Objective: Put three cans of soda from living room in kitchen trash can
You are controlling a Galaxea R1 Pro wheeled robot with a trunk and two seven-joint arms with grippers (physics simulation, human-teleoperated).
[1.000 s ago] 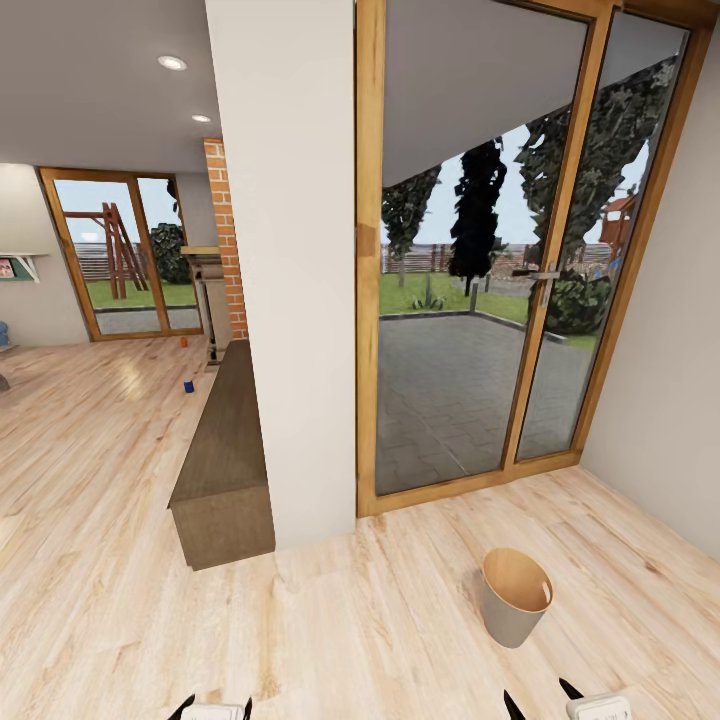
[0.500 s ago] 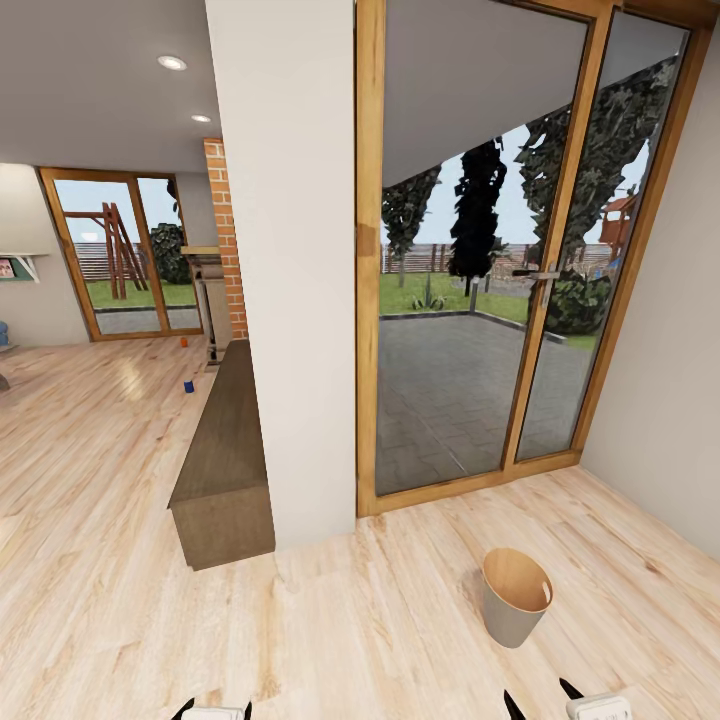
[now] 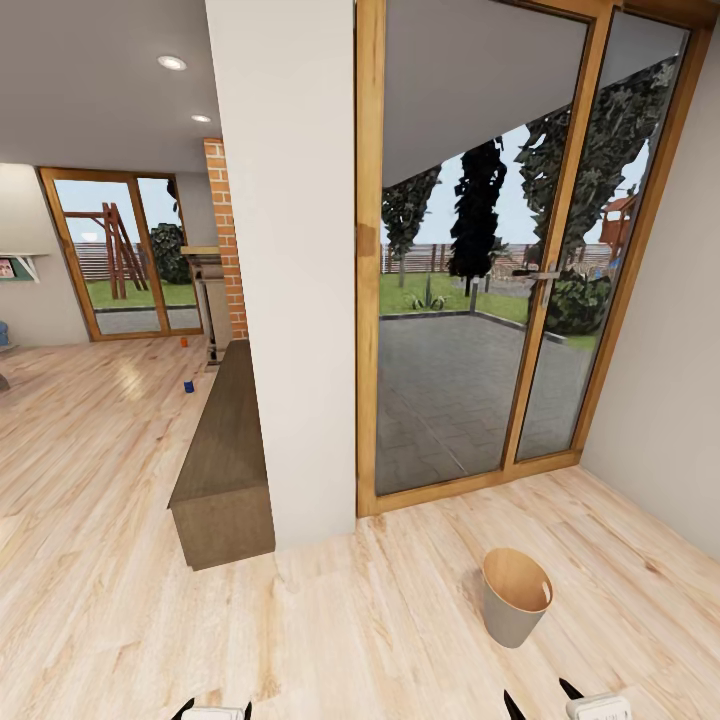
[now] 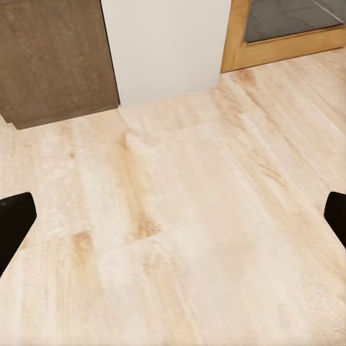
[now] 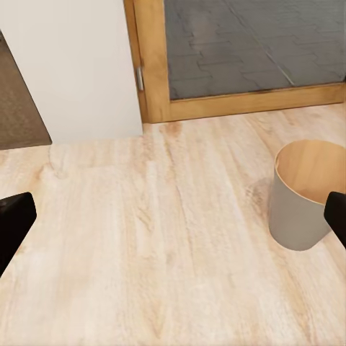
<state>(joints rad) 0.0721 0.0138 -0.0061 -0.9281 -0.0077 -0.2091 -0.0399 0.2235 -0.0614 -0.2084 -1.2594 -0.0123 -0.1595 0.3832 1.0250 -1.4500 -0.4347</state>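
Observation:
The tash can [image 3: 506, 620], grey outside and wood-coloured inside, stands on the wooden floor just ahead of my right gripper [image 3: 540, 702]; the right wrist view shows it upright [image 5: 294, 216] beside one fingertip. Far off in the living room, a dark blue can of soda [image 3: 188, 386] and an orange one [image 3: 183, 341] stand on the floor. The second orange can is out of view. My left gripper [image 3: 213, 711] sits at the bottom edge. Both grippers are open and empty, as the left wrist view [image 4: 173, 220] and right wrist view [image 5: 173, 220] show.
A white wall pillar [image 3: 285, 300] with a low brown cabinet [image 3: 222, 460] along its left side divides the two rooms. A wood-framed glass door [image 3: 480, 300] faces me, and a wall [image 3: 670, 400] closes the right. A brick column [image 3: 228, 240] stands farther back.

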